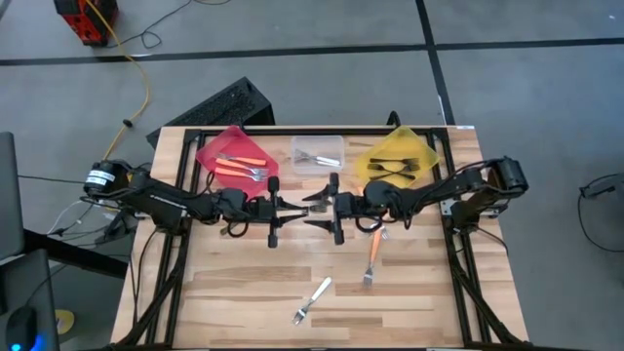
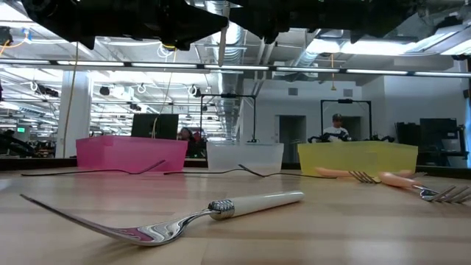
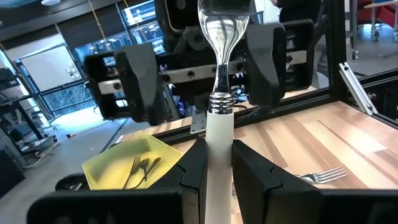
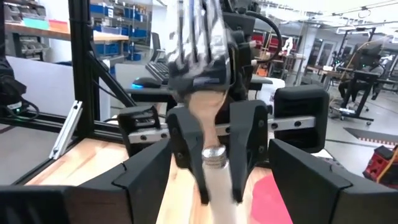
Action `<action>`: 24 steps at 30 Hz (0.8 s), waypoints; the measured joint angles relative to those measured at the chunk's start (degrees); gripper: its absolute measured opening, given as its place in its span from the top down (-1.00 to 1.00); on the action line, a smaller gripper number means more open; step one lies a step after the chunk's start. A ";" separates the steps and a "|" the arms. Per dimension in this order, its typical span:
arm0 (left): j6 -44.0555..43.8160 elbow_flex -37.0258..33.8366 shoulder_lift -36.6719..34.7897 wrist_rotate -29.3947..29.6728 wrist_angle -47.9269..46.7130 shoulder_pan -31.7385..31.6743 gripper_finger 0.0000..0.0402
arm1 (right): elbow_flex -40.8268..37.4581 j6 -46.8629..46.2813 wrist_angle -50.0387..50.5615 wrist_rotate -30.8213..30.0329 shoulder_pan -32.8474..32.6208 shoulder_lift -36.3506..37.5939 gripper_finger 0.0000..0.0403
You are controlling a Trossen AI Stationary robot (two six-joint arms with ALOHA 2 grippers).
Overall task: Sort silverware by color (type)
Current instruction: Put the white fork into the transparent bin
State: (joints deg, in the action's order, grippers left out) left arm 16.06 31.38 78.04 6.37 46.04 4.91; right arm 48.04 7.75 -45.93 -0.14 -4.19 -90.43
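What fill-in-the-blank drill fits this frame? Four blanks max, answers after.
1. The left gripper is shut on a silver-headed fork whose handle is ____.
2. The right gripper, facing it above the middle of the wooden table, has its fingers ____.
3. The square yellow plastic bin holds forks that are all ____.
4. The sorted orange-handled forks lie in the ____ bin.

Missing words: white; open; black; red

- Left gripper (image 1: 310, 208): at table centre, facing right gripper (image 1: 314, 209), fingers (image 3: 193, 167) clamped.
- Right gripper: fingers (image 4: 311, 174) apparently spread, tips nearly meeting left's.
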 joint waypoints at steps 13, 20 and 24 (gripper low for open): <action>0.87 -0.02 0.00 0.05 -0.04 0.00 0.80 | 2.15 1.32 6.64 -0.04 0.16 0.00 -0.38; 0.84 -0.02 0.00 0.05 -0.04 0.00 0.80 | 2.15 1.91 6.44 -0.07 0.21 0.00 -0.11; 0.83 -0.04 0.00 0.11 -0.04 0.00 0.80 | 2.15 1.89 6.46 -0.96 0.22 0.00 0.22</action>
State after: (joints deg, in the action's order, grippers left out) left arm 16.89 31.33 78.04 6.48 46.00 4.91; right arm 50.19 9.63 -39.46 -1.10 -3.97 -90.43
